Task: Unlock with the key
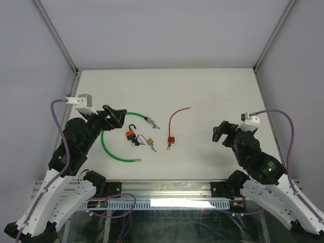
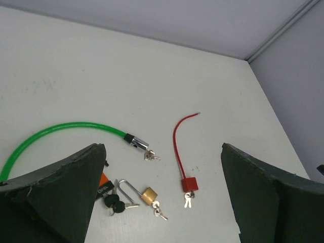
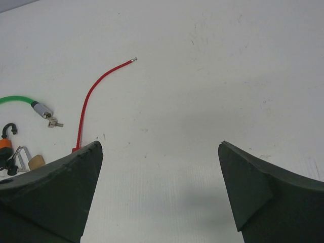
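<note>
Plainly, the left claw point(image 1: 116, 117) is spread wide and pinches nothing. Its arm is bent at the elbow and leans in over the table point(image 1: 207, 96), with the wrist nearly level and the fingers hanging clear of the surface.

In its own camera, a brass padlock point(image 2: 149, 195) lies just ahead, between the fingers, with small keys point(image 2: 160, 213) at its base. A little farther ahead and to the right lies a red padlock point(image 2: 190, 184) with a thin red cable and a pair of keys point(image 2: 188, 202) touching it. An orange padlock point(image 1: 130, 135) sits close under the claw's left finger, which covers most of it in the wrist view. A green cable lock point(image 2: 66, 126) curves away to the left, and that same finger cuts off its loop.

The right claw point(image 1: 218, 132) is also spread and empty. Its arm is folded low and it points at bare table, with every lock well off to its left. In its own view the left finger hides the red padlock's body and cuts off the brass and orange ones.

Whether any key sits in a keyhole is too small to tell.
</note>
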{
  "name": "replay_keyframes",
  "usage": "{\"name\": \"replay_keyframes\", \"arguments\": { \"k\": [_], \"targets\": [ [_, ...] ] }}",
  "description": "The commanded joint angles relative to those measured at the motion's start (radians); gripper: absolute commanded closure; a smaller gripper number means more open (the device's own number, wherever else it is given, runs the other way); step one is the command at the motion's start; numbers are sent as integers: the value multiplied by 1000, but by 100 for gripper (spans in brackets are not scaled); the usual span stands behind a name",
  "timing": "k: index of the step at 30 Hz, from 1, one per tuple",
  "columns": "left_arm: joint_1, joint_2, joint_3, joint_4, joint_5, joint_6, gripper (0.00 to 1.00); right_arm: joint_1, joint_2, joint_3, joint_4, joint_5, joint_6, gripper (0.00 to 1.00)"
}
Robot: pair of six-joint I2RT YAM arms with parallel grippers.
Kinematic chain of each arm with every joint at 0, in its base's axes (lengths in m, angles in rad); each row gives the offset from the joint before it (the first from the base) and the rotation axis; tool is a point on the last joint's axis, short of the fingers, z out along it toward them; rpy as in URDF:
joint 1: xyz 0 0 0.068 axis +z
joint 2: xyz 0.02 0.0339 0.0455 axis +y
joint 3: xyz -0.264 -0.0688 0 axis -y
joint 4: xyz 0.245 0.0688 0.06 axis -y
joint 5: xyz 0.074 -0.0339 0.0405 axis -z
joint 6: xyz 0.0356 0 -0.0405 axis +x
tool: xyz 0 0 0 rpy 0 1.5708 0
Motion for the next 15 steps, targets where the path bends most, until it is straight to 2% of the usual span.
{"name": "replay_keyframes", "arguments": {
  "k": [1,4,15],
  "targets": [
    [2,-53,6,-24,-97,127,1,4,20,30,34,22,-3,0],
    [2,-73,-38,0,-136,123,1,4,38,25,52,10,-9,0],
    [14,-82,-75,24,-112,135,1,3,65,26,86,10,-24,0]
  ]
}}
